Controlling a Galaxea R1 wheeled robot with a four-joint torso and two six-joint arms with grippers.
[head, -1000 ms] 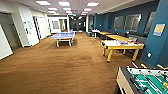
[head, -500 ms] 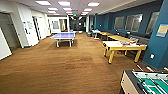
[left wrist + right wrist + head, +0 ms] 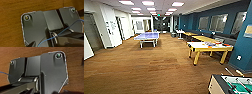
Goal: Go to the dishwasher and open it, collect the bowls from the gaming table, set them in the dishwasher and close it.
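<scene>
The dishwasher is out of view. At the right of the head view stands a white-topped table on yellow legs [image 3: 201, 46]; I cannot tell whether it is the gaming table. Small orange and other coloured things [image 3: 224, 45] lie at its far end, too blurred to call bowls. In the left wrist view the robot's dark plate [image 3: 37, 25] hangs over brown wood floor [image 3: 11, 18]. The right wrist view has the dark plate [image 3: 52, 72] over the same floor [image 3: 75, 72].
A blue table-tennis table [image 3: 147, 36] stands mid-room ahead. A green-field foosball table [image 3: 231, 85] is close at the lower right. More tables [image 3: 204, 38] line the blue right wall [image 3: 244, 50]. White walls and doorways run along the left. Wide brown floor [image 3: 146, 67] lies between.
The whole head view has shifted as the robot drives forward: the yellow-legged table looks nearer and the foosball table has slid toward the lower right corner.
</scene>
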